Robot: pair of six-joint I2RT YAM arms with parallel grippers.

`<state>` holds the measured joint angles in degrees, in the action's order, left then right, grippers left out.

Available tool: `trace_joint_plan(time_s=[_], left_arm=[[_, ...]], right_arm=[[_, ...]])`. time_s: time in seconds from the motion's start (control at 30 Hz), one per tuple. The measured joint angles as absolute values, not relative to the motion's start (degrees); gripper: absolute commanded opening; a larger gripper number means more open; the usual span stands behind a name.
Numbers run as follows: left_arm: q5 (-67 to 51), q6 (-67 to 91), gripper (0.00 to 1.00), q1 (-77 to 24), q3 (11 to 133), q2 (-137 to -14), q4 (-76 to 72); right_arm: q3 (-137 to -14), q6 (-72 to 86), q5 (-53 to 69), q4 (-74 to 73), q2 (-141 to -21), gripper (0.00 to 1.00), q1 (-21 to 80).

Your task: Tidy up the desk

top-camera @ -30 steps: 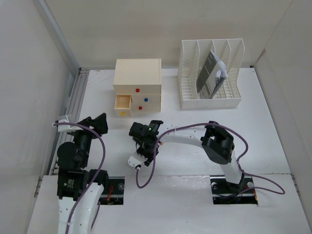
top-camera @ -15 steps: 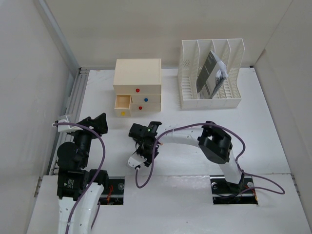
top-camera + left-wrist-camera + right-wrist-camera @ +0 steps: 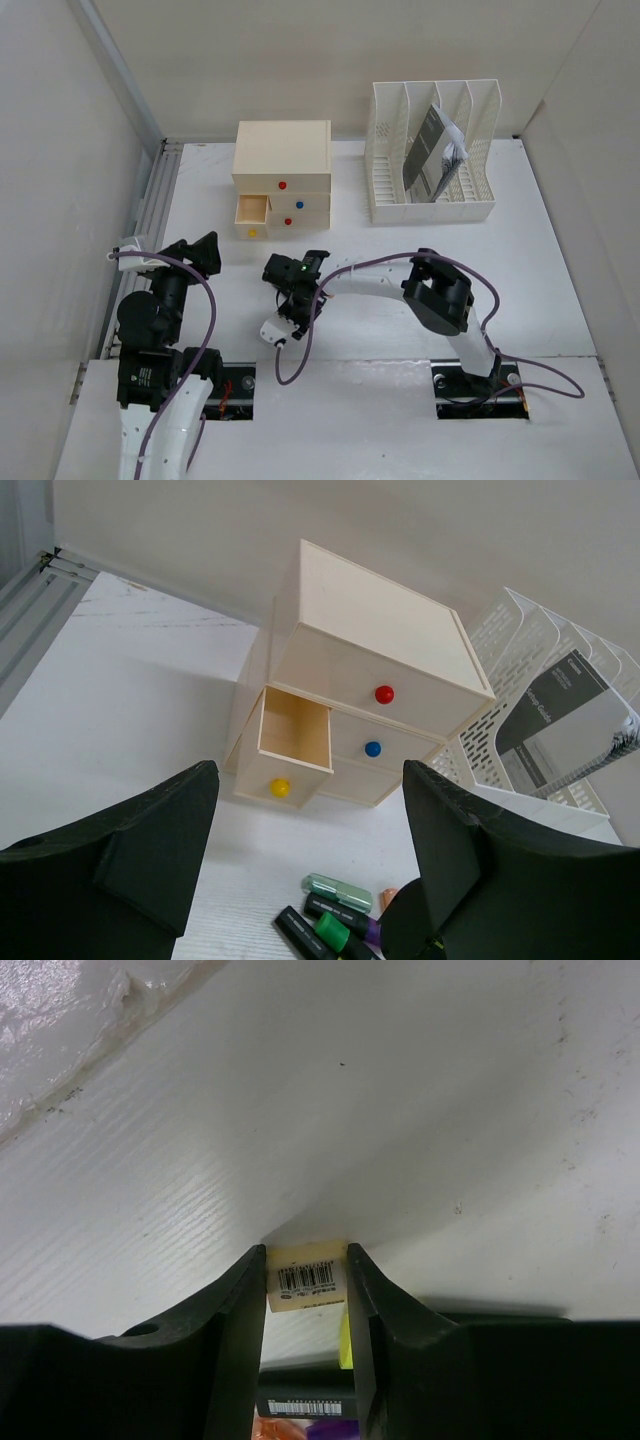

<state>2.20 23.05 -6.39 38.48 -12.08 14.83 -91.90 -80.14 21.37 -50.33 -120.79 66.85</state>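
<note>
1. Near edge: the left cutout [image 3: 236, 386] and the right cutout [image 3: 478, 398] open in the matte white bench [image 3: 560, 290], which fills the floor of a white-walled enclosure.
2. The right arm reaches across to left of centre. Its right end effector [image 3: 306, 1253] points down at the bench, jaws pinching a small cream block [image 3: 305, 1280] that carries a barcode label. Whether the block touches the surface cannot be told.
3. The left end effector [image 3: 310, 772] hovers over the left side of the bench, its fingers [image 3: 160, 840] spread wide with nothing between them, facing the back of the scene.
4. Just beyond it, a loose cluster of markers lies on the bench, among them a pale green marker [image 3: 338, 890] and a black marker [image 3: 300, 925].
5. Farther back stands a beige drawer box [image 3: 282, 160] with red, blue and yellow knobs. The yellow-knobbed drawer [image 3: 292, 742] is pulled out.
6. To its right, near the back wall, a white slotted file rack [image 3: 386, 190] holds a grey booklet [image 3: 428, 150] leaning tilted.
7. An aluminium rail [image 3: 150, 215] runs along the left side of the bench.
</note>
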Motion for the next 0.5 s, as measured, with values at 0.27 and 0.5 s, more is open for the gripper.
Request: trace_joint_plan(time_s=[0.27,0.5], left_arm=[[2.2,23.0,0.72,-6.4,38.5,-12.1,14.8],[2.2,23.0,0.72,-6.4,38.4,-11.7,14.8]], right_arm=[[-95.1,-76.5,20.7,-50.9,-120.8,0.21,66.8],[-102.8,-66.4,14.2,-42.0,-116.2,0.21,66.8]])
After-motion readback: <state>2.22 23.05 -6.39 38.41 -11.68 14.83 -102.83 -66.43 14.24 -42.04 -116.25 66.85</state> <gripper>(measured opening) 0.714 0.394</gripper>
